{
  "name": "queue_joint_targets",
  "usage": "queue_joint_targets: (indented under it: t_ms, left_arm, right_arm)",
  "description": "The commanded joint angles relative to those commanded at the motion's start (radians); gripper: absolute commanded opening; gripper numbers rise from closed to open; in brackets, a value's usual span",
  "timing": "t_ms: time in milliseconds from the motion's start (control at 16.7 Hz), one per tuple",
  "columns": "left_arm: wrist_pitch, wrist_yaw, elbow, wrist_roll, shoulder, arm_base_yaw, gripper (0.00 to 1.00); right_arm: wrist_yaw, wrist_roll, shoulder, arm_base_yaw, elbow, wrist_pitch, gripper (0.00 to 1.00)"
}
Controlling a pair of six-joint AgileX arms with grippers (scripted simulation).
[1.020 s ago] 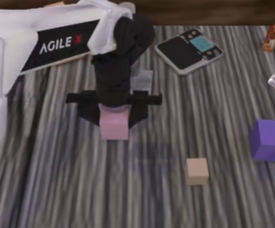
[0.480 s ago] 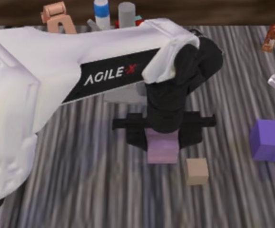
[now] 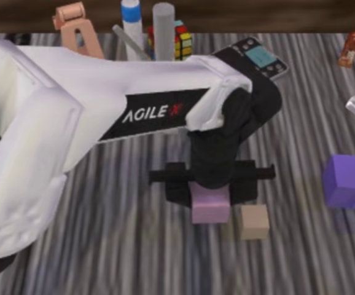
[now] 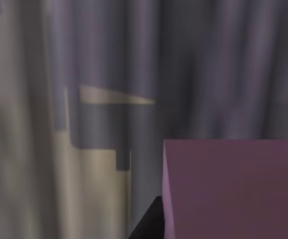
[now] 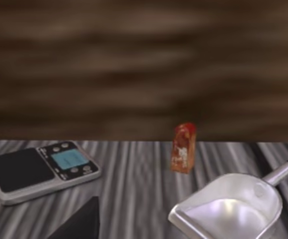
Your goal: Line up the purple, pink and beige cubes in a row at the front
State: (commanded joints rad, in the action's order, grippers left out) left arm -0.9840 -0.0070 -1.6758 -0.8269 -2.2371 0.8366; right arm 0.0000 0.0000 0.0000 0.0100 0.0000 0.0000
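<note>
Left gripper (image 3: 210,192): clamped on the pink cube (image 3: 210,205), low over the front middle of the table (image 3: 104,246).
Change: carried rightward from the left-centre and lowered, now just beside the beige cube (image 3: 254,221); placement looks close.
Cube orientation: faces square to the table edges; no long axis.
Purple cube (image 3: 348,180): well apart, far right.
Right gripper: mostly out of sight, parked; finger state impossible to tell.

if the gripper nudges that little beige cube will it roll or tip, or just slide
The beige cube sits flat on the striped table, so it would probably slide rather than roll. Being the smallest cube, it likely shifts easily. The pink cube in the left gripper is close beside it, so a bump seems possible.
</note>
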Motion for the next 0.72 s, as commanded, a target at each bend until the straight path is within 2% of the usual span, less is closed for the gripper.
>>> queue_joint_targets:
  t_ms: [180, 420, 720]
  left_arm:
    - [0.070, 0.000, 0.050, 0.000, -0.028, 0.003, 0.00]
    - [0.072, 0.000, 0.051, 0.000, -0.029, 0.003, 0.00]
    - [0.072, 0.000, 0.051, 0.000, -0.029, 0.003, 0.38]
  right_arm:
    - [0.000, 0.000, 0.000, 0.000, 0.000, 0.000, 1.00]
    - [0.000, 0.000, 0.000, 0.000, 0.000, 0.000, 1.00]
    - [0.000, 0.000, 0.000, 0.000, 0.000, 0.000, 1.00]
